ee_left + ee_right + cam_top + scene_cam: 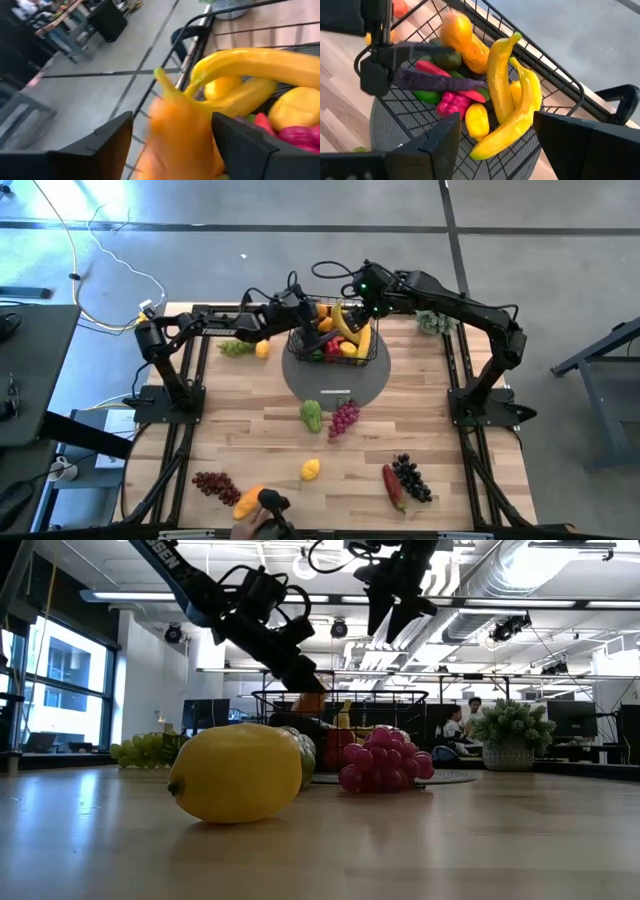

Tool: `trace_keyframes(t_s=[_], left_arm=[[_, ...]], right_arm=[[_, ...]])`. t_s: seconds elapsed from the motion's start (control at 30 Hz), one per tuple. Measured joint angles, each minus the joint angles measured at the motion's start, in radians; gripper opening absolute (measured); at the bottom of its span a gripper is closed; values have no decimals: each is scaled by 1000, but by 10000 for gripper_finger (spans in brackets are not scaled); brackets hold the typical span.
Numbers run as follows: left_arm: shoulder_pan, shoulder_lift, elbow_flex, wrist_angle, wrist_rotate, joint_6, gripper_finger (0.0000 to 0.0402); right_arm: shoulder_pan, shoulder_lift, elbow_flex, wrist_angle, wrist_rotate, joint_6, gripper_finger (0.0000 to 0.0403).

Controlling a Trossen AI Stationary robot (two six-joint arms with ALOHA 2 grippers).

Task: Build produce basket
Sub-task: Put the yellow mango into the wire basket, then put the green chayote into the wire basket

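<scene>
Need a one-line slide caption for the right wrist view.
Basket on grey mat, filled with bananas, peppers and an orange squash.

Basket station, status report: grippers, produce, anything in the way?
Left gripper over basket, orange squash between open fingers. Right gripper hovering open above bananas. Lemon, grapes on table; nothing blocking.

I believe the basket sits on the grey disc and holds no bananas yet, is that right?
Not quite: the basket sits on the grey disc, but it already holds bananas, as the right wrist view shows.
</scene>
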Motion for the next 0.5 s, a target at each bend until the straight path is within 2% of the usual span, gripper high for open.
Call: trace_keyframes(t_s=[0.17, 0.37, 0.5], left_arm=[[-8, 0, 23, -3, -95, -11, 286], [-12, 0, 108, -67, -82, -18, 285], [-12, -3, 191, -220, -95, -21, 285]], right_arm=[[0, 0, 0, -4, -1, 20, 231], [2, 0, 0, -4, -1, 23, 231], [11, 0, 0, -4, -10, 30, 231]])
